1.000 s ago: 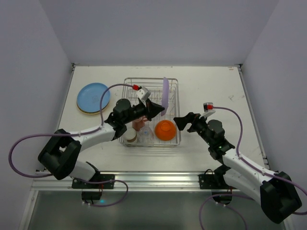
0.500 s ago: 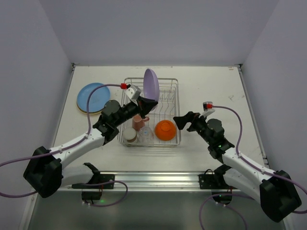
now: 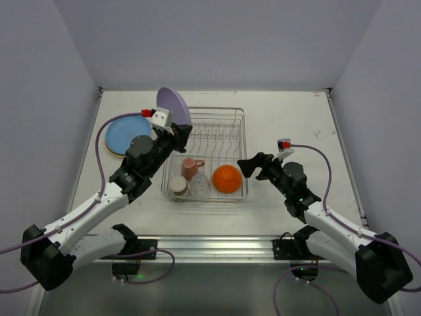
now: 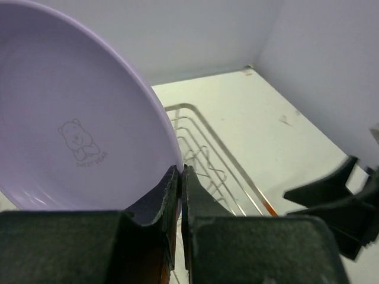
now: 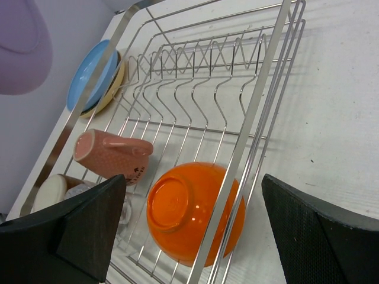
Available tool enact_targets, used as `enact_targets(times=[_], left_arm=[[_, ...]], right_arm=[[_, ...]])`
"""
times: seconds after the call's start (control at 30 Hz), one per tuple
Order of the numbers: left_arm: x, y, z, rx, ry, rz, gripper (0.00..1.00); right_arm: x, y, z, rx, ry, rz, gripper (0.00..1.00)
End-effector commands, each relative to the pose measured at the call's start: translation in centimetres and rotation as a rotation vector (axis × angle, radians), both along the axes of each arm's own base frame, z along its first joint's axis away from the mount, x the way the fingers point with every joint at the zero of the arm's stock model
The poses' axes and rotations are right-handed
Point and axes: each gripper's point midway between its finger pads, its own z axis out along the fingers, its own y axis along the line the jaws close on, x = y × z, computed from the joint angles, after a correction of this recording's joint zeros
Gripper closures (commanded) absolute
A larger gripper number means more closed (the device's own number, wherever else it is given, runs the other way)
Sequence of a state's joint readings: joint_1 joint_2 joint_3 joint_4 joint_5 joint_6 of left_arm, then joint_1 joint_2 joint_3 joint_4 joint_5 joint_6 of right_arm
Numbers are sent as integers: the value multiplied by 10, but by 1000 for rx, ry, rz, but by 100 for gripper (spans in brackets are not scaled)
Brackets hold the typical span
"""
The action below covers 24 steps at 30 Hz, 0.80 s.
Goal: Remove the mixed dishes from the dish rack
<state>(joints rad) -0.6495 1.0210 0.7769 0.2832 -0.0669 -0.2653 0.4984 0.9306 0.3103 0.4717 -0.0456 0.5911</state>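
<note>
Aloft, lavender plate (image 3: 172,105) in left gripper (image 4: 180,176), right gripper (image 3: 248,165) wide

A lab test cell: plain pale walls (image 3: 217,39) box in a white table (image 3: 289,118) bearing robot arms (image 3: 99,201).

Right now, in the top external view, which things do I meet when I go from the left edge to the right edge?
light-blue plate → lavender plate → orange bowl → right gripper
</note>
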Motion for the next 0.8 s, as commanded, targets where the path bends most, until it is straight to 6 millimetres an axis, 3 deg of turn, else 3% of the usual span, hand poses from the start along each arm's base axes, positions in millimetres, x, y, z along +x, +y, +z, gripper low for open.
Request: enact_targets(times=[0.0, 0.2, 0.43, 0.57, 0.77], left_arm=[[23, 60, 14, -15, 44, 366, 100], [38, 99, -7, 105, 139, 621, 100], [54, 129, -29, 157, 210, 730, 100], [76, 162, -38, 110, 267, 779, 100], [97, 169, -39, 108, 269, 808, 100]], right_arm=[[4, 6, 21, 17, -51, 19, 1], [3, 7, 23, 19, -53, 23, 1], [4, 6, 21, 15, -50, 18, 1], [3, 5, 20, 15, -48, 17, 1], [3, 8, 21, 22, -44, 29, 1]])
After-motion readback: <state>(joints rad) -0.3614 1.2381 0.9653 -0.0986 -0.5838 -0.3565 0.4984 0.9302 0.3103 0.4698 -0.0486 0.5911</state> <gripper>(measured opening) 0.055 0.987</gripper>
